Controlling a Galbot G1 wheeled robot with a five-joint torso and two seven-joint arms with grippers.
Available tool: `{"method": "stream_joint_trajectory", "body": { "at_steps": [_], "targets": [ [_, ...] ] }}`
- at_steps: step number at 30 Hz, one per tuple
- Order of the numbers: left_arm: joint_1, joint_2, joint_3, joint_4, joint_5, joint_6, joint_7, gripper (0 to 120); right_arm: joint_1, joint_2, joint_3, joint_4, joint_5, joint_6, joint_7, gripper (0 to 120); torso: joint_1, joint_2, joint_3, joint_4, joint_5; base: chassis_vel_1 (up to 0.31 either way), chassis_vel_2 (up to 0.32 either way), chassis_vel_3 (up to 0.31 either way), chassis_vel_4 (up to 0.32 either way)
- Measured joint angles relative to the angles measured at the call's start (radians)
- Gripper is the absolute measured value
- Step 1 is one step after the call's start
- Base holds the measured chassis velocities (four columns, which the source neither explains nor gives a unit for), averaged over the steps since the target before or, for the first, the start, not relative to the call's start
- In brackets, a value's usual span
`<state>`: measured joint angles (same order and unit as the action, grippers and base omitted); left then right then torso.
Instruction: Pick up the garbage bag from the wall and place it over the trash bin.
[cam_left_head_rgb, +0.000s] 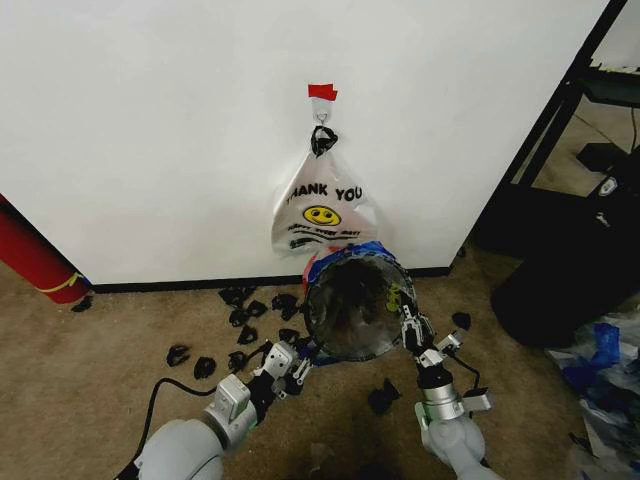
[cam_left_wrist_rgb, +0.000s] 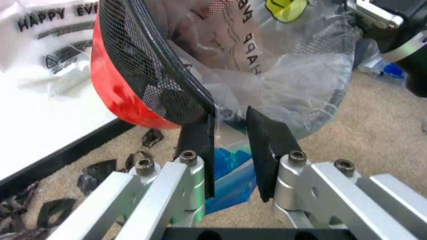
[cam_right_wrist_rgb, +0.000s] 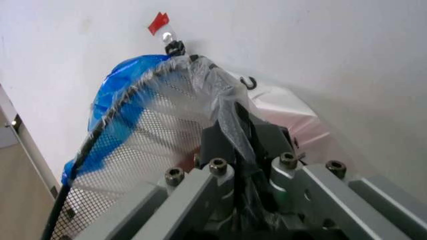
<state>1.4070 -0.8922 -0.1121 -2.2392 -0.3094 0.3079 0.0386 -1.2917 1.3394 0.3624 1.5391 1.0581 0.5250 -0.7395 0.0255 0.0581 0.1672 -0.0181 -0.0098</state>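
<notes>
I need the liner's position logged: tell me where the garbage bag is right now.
In the head view, the garbage bag lines the tilted trash bin at centre, below the hanging "THANK YOU" bag, between both end effectors.

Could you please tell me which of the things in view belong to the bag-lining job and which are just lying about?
Part of the job:
- garbage bag, draped in the bin
- trash bin
- wall
- right gripper, shut on the bag at the rim
- left gripper, open at the rim

Lying about:
- THANK YOU bag on the hook
- black scraps on the carpet
- red cylinder
</notes>
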Motion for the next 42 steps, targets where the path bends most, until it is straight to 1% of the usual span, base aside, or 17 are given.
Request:
{"method": "stream_joint_trajectory", "body": {
  "at_steps": [2,3,10,11,17,18,20,26,29,30,32,33,34,37,40,41,42],
  "targets": [
    [0.0,0.0,0.001,0.0,-0.002,0.001,0.001,22,-0.001,0.003,0.001,-0.001,-0.006,0.002,-0.002,0,0.0,0.0,0.0,0.0,0.0,0.0,0.0,0.0,0.0],
    [0.0,0.0,0.001,0.0,-0.002,0.001,0.001,22,-0.001,0.003,0.001,-0.001,-0.006,0.002,-0.002,0,0.0,0.0,0.0,0.0,0.0,0.0,0.0,0.0,0.0],
    [0.008,0.001,0.005,-0.007,-0.004,0.001,0.011,51,-0.001,0.006,0.012,-0.008,-0.024,0.009,-0.013,0,0.0,0.0,0.0,0.0,0.0,0.0,0.0,0.0,0.0],
    [0.008,0.001,0.005,-0.007,-0.004,0.001,0.011,51,-0.001,0.006,0.012,-0.008,-0.024,0.009,-0.013,0,0.0,0.0,0.0,0.0,0.0,0.0,0.0,0.0,0.0],
    [0.021,0.007,-0.002,-0.025,-0.007,0.003,0.03,77,0.006,0.007,0.029,-0.025,-0.045,0.018,-0.022,0,0.0,0.0,0.0,-0.0001,0.0001,0.0,0.0,0.0,0.0],
    [0.022,0.008,-0.003,-0.028,-0.007,0.004,0.032,81,0.007,0.006,0.031,-0.027,-0.048,0.019,-0.023,0,0.0,0.0,0.0,0.0,0.0,0.0,0.0,0.0,0.0],
    [0.024,0.008,-0.003,-0.029,-0.008,0.005,0.034,81,0.008,0.006,0.033,-0.028,-0.051,0.02,-0.025,0,0.0,0.0,0.0,0.0,0.0001,0.0,0.0,0.0,0.0],
    [0.024,0.001,-0.003,-0.028,-0.011,0.019,0.037,55,0.004,0.004,0.033,-0.021,-0.054,0.022,-0.03,0,0.0,0.0,0.0,0.0,0.0001,0.0,0.0,0.0,0.0],
    [0.024,-0.001,-0.002,-0.026,-0.011,0.023,0.037,51,0.002,0.004,0.033,-0.017,-0.054,0.022,-0.03,0,0.0,0.0,0.0,0.0,0.0001,0.0,0.0,0.0,0.0],
    [0.023,-0.004,-0.001,-0.023,-0.011,0.028,0.037,44,-0.001,0.004,0.032,-0.012,-0.054,0.022,-0.031,0,0.0,0.0,0.0,0.0,0.0001,0.0,0.0,0.0,0.0],
    [0.022,-0.007,-0.001,-0.022,-0.011,0.033,0.035,36,-0.002,0.003,0.031,-0.007,-0.055,0.022,-0.031,0,0.0,0.0,0.0,-0.0001,0.0,0.0,0.0,0.0,0.0],
    [0.021,-0.009,-0.001,-0.022,-0.011,0.038,0.034,33,-0.003,0.003,0.031,-0.006,-0.055,0.022,-0.032,0,0.0,0.0,0.0,-0.0001,0.0,0.0,0.0,0.0,0.0],
    [0.021,-0.009,-0.001,-0.022,-0.011,0.038,0.034,33,-0.003,0.003,0.031,-0.006,-0.055,0.022,-0.032,0,0.0,0.0,0.0,-0.0001,0.0,0.0,0.0,0.0,0.0],
    [0.021,-0.012,-0.001,-0.023,-0.01,0.05,0.025,19,-0.003,0.003,0.031,-0.004,-0.055,0.024,-0.033,0,0.0,0.0,0.0,-0.0001,0.0,0.0,0.0,0.0,0.0],
    [0.02,-0.013,-0.001,-0.024,-0.009,0.056,0.018,9,-0.001,0.003,0.031,-0.004,-0.055,0.025,-0.033,0,0.0,0.0,0.0,0.0,0.0001,0.0,0.0,0.0,0.0],
    [0.02,-0.013,-0.001,-0.024,-0.009,0.056,0.018,9,-0.001,0.003,0.031,-0.004,-0.055,0.025,-0.033,0,0.0,0.0,0.0,0.0,0.0001,0.0,0.0,0.0,0.0],
    [0.018,-0.015,-0.001,-0.024,-0.009,0.059,0.014,4,0.0,0.002,0.031,-0.005,-0.055,0.026,-0.033,0,0.0,0.0,0.0,0.0,0.0,0.0,0.0,0.0,0.0]
  ]
}}
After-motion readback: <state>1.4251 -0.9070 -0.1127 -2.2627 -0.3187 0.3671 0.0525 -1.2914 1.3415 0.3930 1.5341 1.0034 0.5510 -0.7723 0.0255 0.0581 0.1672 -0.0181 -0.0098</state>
